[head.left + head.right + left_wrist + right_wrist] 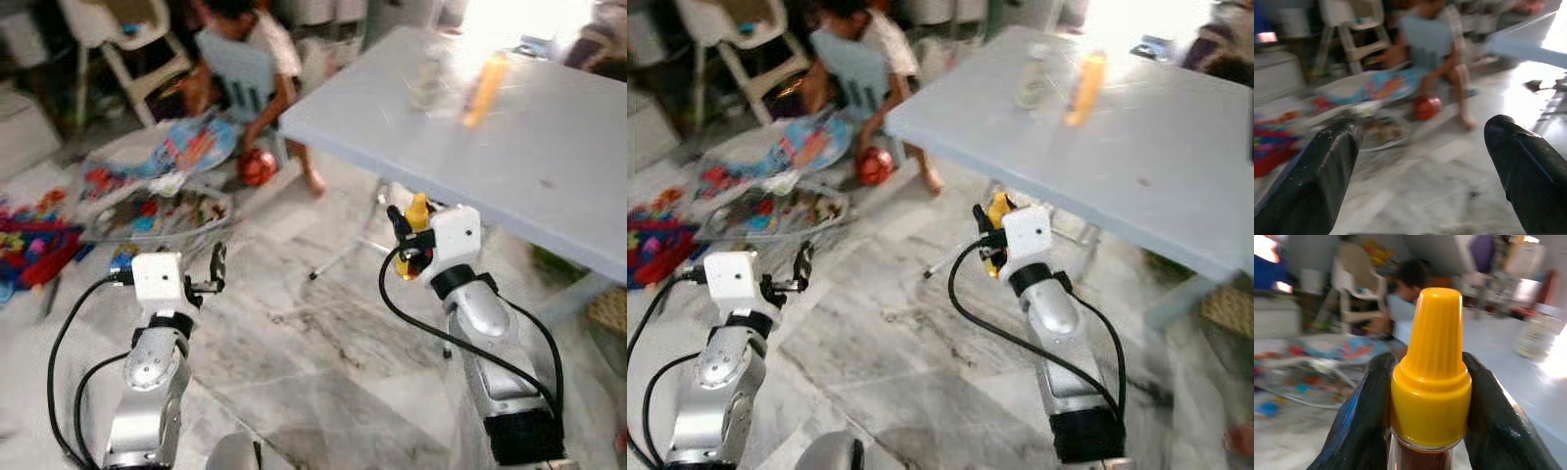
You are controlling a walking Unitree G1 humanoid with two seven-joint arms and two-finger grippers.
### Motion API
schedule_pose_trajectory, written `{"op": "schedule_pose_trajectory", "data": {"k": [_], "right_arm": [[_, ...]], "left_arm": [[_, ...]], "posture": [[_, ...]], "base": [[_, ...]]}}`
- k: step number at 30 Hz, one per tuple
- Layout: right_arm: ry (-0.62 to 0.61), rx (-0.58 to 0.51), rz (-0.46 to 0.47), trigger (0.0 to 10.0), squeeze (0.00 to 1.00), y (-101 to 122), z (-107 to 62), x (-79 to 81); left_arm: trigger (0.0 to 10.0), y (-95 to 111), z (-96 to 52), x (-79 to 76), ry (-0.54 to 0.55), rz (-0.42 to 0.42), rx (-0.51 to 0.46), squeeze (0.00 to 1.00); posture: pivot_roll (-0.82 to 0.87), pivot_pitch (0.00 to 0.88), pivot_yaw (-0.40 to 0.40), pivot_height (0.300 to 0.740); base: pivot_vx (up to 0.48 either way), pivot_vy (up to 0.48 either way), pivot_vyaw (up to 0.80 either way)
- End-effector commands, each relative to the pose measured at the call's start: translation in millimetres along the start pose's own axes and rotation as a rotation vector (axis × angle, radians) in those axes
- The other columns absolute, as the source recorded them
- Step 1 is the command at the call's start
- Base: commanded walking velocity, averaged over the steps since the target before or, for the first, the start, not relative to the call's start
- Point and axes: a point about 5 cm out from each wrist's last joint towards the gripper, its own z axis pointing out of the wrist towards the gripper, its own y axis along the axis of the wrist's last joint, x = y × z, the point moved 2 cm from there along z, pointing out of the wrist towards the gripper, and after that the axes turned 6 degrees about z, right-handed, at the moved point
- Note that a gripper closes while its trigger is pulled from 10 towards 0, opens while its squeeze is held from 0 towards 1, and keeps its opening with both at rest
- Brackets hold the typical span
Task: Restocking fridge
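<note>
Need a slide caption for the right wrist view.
Right gripper shut on yellow-capped sauce bottle, grey table beyond.

The robot holds both silver arms raised forward in front of its body, elbows low and wrists up. The left claw [217, 266] is empty, its two black fingers [1322, 181] spread wide apart with open space between them. The right claw [412, 238] is held higher and further forward, near the front edge of the surface [549, 166]. Its fingers [1364, 416] are closed tight on a bottle [1431, 396] with a yellow cap, gripping just below the cap on both sides.
</note>
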Motion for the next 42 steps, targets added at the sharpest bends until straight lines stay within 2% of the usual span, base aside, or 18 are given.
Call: {"op": "schedule_pose_trajectory", "data": {"k": [1,9,13,19,33,42], "right_arm": [[0.009,-0.032,-0.023,10.0,0.00,7.3,-0.6,-2.2],[0.021,-0.034,-0.012,10.0,0.00,7.1,-1.4,-1.1],[-0.025,-0.037,0.031,10.0,0.00,6.4,-1.3,-7.6],[0.011,-0.047,-0.025,10.0,0.00,8.1,-0.7,-2.0],[0.043,-0.065,-0.007,10.0,0.00,12.3,7.7,4.8],[0.060,-0.077,-0.010,10.0,0.00,15.0,14.5,7.6]], "left_arm": [[10.0,1.9,1.6,-7.1,-0.013,-0.004,-0.009,0.00],[10.0,-2.9,2.6,-11.3,-0.020,0.015,0.039,0.00],[10.0,-3.3,5.2,-8.9,-0.012,0.024,0.021,0.00],[10.0,-2.5,5.8,-7.7,-0.008,0.044,0.025,0.00],[10.0,-1.6,8.8,-6.1,0.010,0.047,0.020,0.00],[10.0,5.0,10.2,0.5,0.038,0.059,-0.001,0.00]], "posture": [[0.01,0.000,-0.047,0.740],[0.00,0.000,-0.038,0.740],[0.00,0.000,-0.037,0.740],[0.00,0.000,-0.037,0.740],[0.02,0.000,-0.032,0.740],[0.03,0.000,-0.027,0.740]], "base": [[0.000,0.000,0.80],[0.000,0.000,0.80],[0.000,0.000,0.40],[0.000,0.000,0.40],[-0.215,0.000,0.80],[0.000,0.000,0.80]]}}
